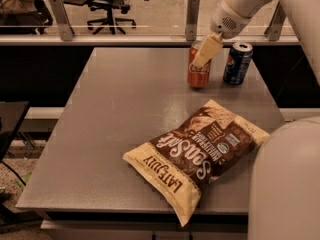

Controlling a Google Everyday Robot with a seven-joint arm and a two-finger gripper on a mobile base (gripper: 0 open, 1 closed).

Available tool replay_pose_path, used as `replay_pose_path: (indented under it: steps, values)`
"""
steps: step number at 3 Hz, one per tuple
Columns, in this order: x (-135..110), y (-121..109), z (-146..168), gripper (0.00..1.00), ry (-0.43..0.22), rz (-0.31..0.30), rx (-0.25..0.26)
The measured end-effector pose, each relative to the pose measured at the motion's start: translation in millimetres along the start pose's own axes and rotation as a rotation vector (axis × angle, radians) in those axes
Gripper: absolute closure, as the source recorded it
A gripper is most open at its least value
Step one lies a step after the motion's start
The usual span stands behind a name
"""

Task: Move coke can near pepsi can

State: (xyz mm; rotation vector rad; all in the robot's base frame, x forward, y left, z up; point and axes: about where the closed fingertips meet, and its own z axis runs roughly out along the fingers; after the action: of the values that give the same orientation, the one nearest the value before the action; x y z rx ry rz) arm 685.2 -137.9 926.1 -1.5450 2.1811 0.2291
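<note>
Carry step looks nearly done: gripper (203, 55) clamped on small red-orange aluminium coke can (199, 77), upright just beside dark blue pepsi can (237, 64); next move probably needs only a gentle release.

You have the coke can (199, 77), red-orange with white script and a silver top, standing upright at the far right part of the table (125, 114), with the gripper (204, 56) clasping its upper half from above. Just to its right, close but apart, the pepsi can (237, 64) stands upright, dark blue with a round logo.
</note>
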Motion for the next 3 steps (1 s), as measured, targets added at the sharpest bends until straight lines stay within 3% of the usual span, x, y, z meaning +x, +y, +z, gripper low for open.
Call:
replay_pose_path:
  steps: [1, 2, 3]
  values:
    - [13, -17, 0, 1.00, -0.018, 0.040, 0.013]
    - [17, -31, 0, 0.85, -0.031, 0.060, 0.033]
    - [17, -40, 2, 0.61, -0.031, 0.065, 0.049]
